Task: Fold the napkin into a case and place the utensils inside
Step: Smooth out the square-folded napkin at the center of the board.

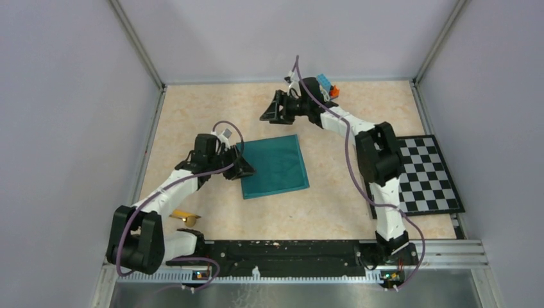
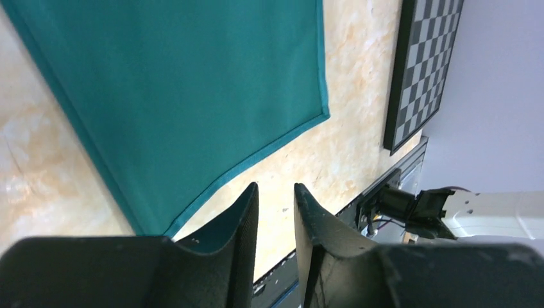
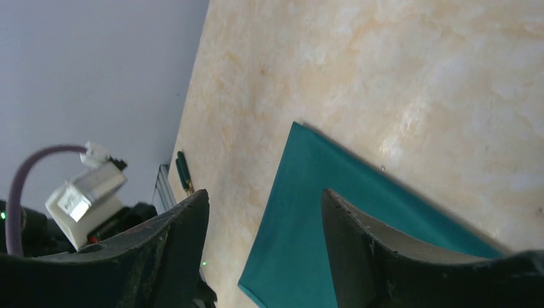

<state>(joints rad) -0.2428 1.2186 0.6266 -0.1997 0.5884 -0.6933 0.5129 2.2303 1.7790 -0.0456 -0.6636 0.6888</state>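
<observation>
The napkin (image 1: 276, 163) lies flat on the table (image 1: 212, 109), one squarish teal sheet, left of the checkerboard mat (image 1: 426, 176) and well apart from it. The left gripper (image 1: 249, 171) hovers above the cloth's left edge. Its jaws are only a slit apart, with bare tabletop showing between them and nothing held. Neither finger (image 2: 240, 218) touches the hem. The right gripper (image 1: 264, 117) hangs above the table beyond the napkin's far edge, jaws spread wide and empty. The utensils (image 1: 185, 217) lie near the front-left, beside the left arm and clear of the cloth. Blue-orange blocks (image 1: 327, 85) sit at the back, behind the right arm.
</observation>
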